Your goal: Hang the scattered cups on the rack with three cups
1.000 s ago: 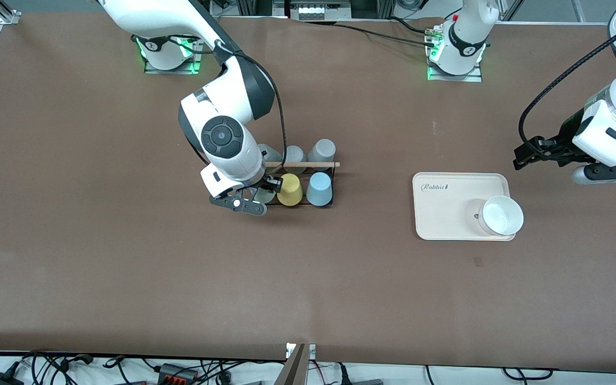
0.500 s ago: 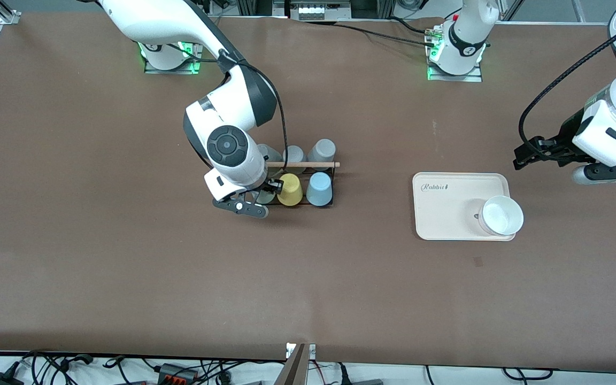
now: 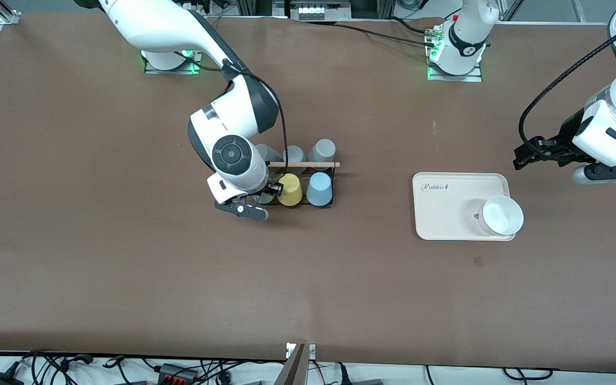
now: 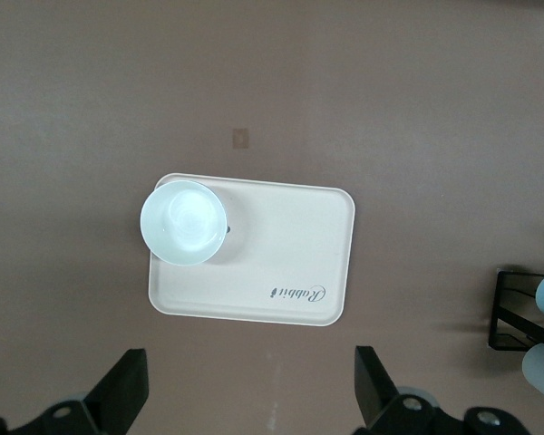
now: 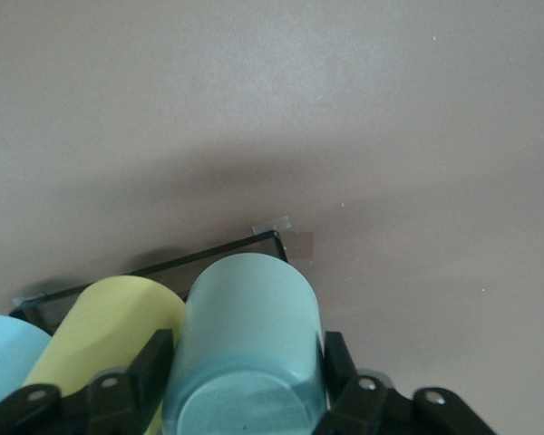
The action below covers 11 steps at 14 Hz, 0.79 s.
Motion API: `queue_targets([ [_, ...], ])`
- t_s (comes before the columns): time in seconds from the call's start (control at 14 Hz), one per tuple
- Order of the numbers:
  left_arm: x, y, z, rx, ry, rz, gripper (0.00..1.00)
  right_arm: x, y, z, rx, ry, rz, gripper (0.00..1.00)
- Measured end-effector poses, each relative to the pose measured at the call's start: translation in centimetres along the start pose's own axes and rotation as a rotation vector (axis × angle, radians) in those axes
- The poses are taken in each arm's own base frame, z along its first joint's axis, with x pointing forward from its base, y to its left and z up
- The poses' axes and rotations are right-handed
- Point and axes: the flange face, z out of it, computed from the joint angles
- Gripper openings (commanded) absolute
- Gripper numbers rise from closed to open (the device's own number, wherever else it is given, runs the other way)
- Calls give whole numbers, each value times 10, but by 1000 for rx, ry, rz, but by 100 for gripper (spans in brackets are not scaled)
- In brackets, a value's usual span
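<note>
My right gripper is shut on the pale mint-green cup and holds it upside down at the rack's end toward the right arm, beside the yellow cup. In the right wrist view its fingers press both sides of the cup over the rack's black wire. The right arm's hand hides most of this cup in the front view. The light blue cup sits upside down on the rack beside the yellow one, under the wooden rod. My left gripper is open and empty, and that arm waits above the table by the tray.
Three grey cups sit on the rack's row farther from the front camera. A cream tray with a wide white bowl lies toward the left arm's end, also in the left wrist view.
The right arm's hand has shifted a little downward with the mint-green cup in it. The left arm has not moved.
</note>
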Motion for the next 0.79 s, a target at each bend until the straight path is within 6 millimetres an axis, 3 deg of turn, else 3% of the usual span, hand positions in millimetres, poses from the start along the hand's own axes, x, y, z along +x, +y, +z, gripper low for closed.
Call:
queue_targets([
  [0.36, 0, 0, 0, 0, 0, 0, 100, 27, 9, -50, 65, 63, 38, 100],
  [0.57, 0, 0, 0, 0, 0, 0, 100, 37, 15, -68, 87, 84, 53, 100],
  [0.79, 0, 0, 0, 0, 0, 0, 100, 60, 42, -100, 98, 111, 69, 100],
])
